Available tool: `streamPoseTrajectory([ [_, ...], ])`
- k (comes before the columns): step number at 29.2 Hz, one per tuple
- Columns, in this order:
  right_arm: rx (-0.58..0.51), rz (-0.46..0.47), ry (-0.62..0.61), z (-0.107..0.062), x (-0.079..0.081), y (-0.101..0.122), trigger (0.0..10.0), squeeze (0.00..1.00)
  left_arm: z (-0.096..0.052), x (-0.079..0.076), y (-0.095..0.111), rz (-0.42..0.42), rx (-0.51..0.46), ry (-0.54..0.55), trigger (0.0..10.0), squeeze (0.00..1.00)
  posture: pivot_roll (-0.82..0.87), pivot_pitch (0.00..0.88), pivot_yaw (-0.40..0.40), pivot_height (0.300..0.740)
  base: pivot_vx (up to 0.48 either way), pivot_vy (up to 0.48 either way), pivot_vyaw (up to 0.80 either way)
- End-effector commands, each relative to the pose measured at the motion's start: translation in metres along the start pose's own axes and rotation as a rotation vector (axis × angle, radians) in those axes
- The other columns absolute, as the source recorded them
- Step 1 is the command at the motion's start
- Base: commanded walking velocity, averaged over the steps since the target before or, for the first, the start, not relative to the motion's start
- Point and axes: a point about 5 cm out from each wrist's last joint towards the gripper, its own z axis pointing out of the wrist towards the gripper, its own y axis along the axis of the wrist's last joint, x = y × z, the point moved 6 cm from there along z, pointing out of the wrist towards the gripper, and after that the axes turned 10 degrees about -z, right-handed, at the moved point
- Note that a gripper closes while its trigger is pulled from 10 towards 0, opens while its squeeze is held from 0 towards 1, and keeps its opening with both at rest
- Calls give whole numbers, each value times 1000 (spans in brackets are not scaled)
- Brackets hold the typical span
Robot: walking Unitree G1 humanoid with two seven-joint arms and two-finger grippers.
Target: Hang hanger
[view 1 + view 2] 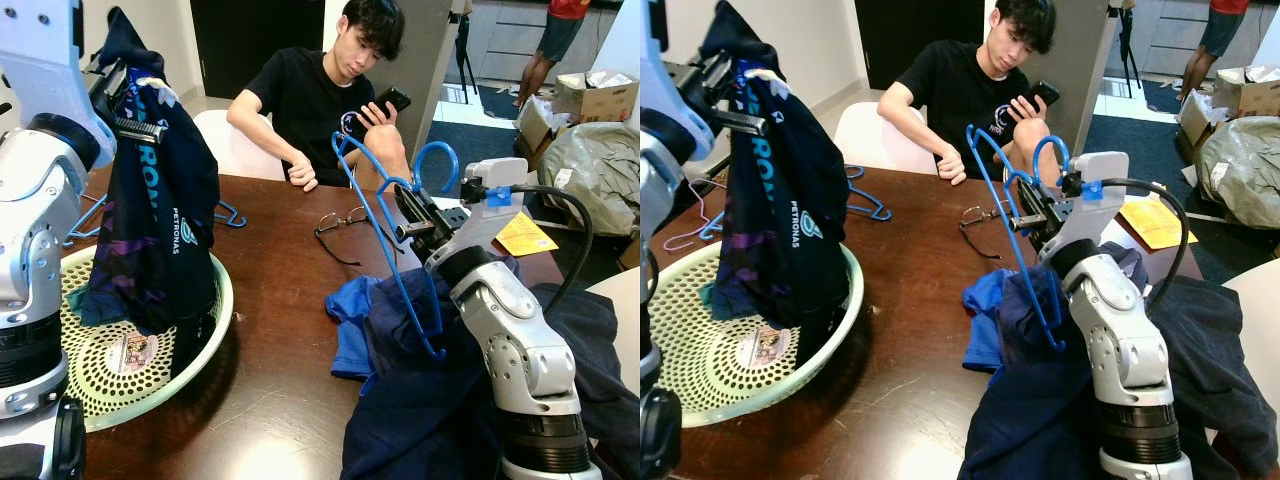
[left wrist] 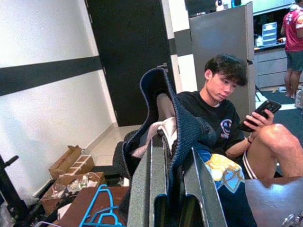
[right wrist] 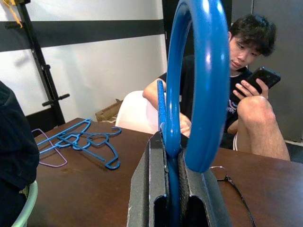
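Two claws are engaged. The right claw (image 3: 176, 189) is clamped on a blue hanger (image 1: 385, 215), raised upright above the bench (image 1: 270, 300). The left claw (image 2: 173, 189) grips a dark shirt (image 1: 150, 210) hanging over the basket (image 1: 215, 330).

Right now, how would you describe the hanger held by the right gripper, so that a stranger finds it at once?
On the dark wooden table, look at its right side, above the pile of dark blue clothes. The blue hanger stands upright there, clamped in the right gripper. The other hangers lie flat far across the table.
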Motion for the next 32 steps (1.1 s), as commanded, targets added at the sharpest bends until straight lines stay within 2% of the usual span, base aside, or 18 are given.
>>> streamPoseTrajectory([
  [1, -11, -1, -10, 2, -2, 2, 10000, 0, -2, -18, -12, 12, 44, -75, 3176, 0, 81, 0, -10, 740, 0, 0, 0],
  [2, -4, -6, -19, 1, -4, 0, 10000, 0, -8, -38, -36, 48, 129, -164, 4706, 0, 81, 0, -10, 740, 0, 0, 0],
  [3, -4, -6, -19, 1, -4, 0, 10000, 0, -8, -38, -36, 48, 129, -164, 4706, 0, 81, 0, -10, 740, 0, 0, 0],
  [5, 17, -24, -46, 1, -9, -4, 10000, 0, -31, -81, -80, 62, 288, -370, 4314, 0, 81, 0, -10, 740, 0, 0, 0],
  [6, 27, -32, -65, 0, -12, -6, 10000, 0, -46, -102, -96, 64, 351, -480, 4745, 0, 80, 0, -9, 740, 0, 0, 0],
  [7, 27, -32, -65, 0, -12, -6, 10000, 0, -46, -102, -96, 64, 351, -480, 4745, 0, 80, 0, -9, 740, 0, 0, 0],
  [8, 33, -36, -77, 0, -14, -7, 10000, 0, -57, -115, -105, 61, 390, -550, 4745, 0, 80, 0, -9, 740, 0, 0, 0],
  [9, 39, -41, -88, 0, -16, -8, 10000, 0, -70, -129, -114, 86, 428, -638, 5765, 0, 79, 0, -10, 740, 0, 0, 0],
  [10, 39, -41, -88, 0, -16, -8, 10000, 0, -70, -129, -114, 86, 428, -638, 5765, 0, 79, 0, -10, 740, 0, 0, 0],
  [11, 45, -46, -99, 0, -19, -10, 10000, 0, -89, -141, -128, 128, 489, -739, 8863, 0, 77, 0, -8, 740, 0, 0, 0],
  [12, 50, -50, -108, -1, -21, -10, 10000, 0, -101, -147, -139, 166, 530, -799, 8941, 0, 75, 0, -8, 740, 0, 0, 0],
  [14, 50, -50, -108, -1, -21, -10, 10000, 0, -101, -147, -139, 166, 530, -799, 8941, 0, 75, 0, -8, 740, 0, 0, 0],
  [19, 65, -57, -120, -1, -24, -13, 10000, 0, -116, -161, -146, 172, 556, -892, 10000, 0, 77, 0, -10, 740, 0, 0, 0],
  [23, 69, -58, -120, -1, -23, -14, 10000, 0, -126, -166, -148, 181, 575, -940, 10000, 0, 80, 0, -13, 740, 0, 0, 0],
  [26, 71, -58, -120, 1, -23, -15, 10000, 0, -146, -171, -165, 225, 650, -1006, 10000, 0, 79, 0, -13, 740, 0, 0, 0],
  [29, 72, -58, -121, 1, -23, -15, 10000, 0, -147, -171, -167, 231, 658, -1007, 10000, 0, 79, 0, -14, 740, 0, 0, 0],
  [30, 75, -60, -123, 1, -24, -15, 10000, 0, -150, -173, -165, 189, 668, -1020, 10000, 1000, 77, 0, -15, 740, 0, 0, 0],
  [32, 77, -61, -123, 1, -24, -16, 10000, 0, -152, -175, -164, 165, 670, -1028, 10000, 1000, 77, 0, -15, 740, 0, 0, 0],
])
